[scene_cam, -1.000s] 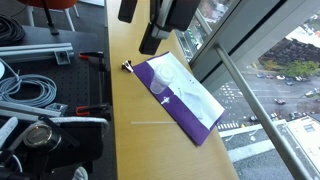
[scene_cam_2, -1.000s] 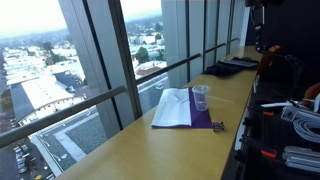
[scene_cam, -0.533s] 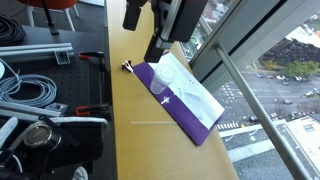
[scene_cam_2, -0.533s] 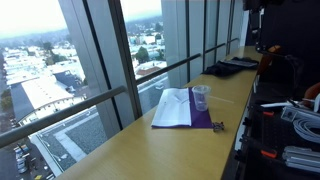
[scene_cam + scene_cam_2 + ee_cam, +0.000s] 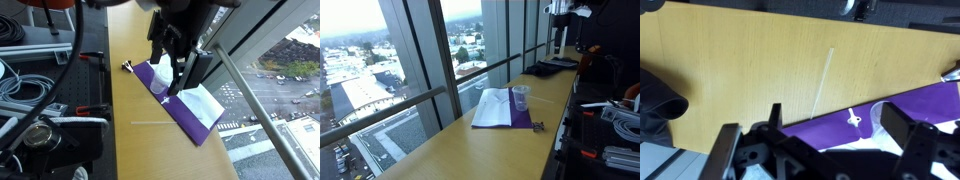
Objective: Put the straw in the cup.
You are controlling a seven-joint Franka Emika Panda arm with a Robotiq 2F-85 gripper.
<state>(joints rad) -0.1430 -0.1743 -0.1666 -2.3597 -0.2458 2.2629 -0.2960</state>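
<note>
- Hanging well above the table [image 5: 135,100] with the gripper [image 5: 178,72] over the bare wood by the straw, touching nothing.
- Shows, in the wrist view, jaws spread wide with dark fingers [image 5: 905,135] at the lower edge and nothing held between them.
- Lies flat on the bare wood: straw [image 5: 823,80], thin and pale, just beside the mat's long edge and not on it.
- Reads in an exterior view as a faint line on the wood, apart from the cup [image 5: 160,90] and outside it.
- Stands upright on the mat in both exterior views, clear plastic, next to a white sheet [image 5: 200,100] that covers much of the purple.
- Rests on the wood near the mat's corner: small black-and-white object [image 5: 128,67].
- Curls in at the left edge of the wrist view: black cloth [image 5: 660,105].
- Runs alongside tall window glass [image 5: 430,50], city far below.
</note>
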